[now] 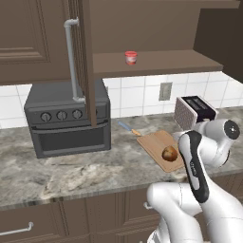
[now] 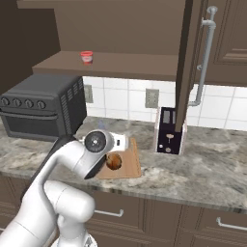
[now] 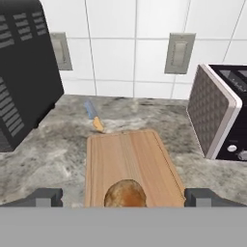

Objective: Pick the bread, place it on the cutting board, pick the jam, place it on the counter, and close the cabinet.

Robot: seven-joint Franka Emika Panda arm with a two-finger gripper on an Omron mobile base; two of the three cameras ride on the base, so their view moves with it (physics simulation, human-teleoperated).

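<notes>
Resting: bread [image 3: 125, 194] on cutting board [image 3: 130, 159] | board's length toward wall | fingers [image 3: 46, 197] spread

You're driving a glossy white arm [image 1: 209, 199] built of rounded, tube-like links with bulbous elbows. A long black inlay strip runs along one link, and a dark round cap with a small pale centre closes the joint nearest the cutting board [image 1: 159, 144]. Its two finger tips [image 3: 46, 197] are small, square and dark grey.
</notes>
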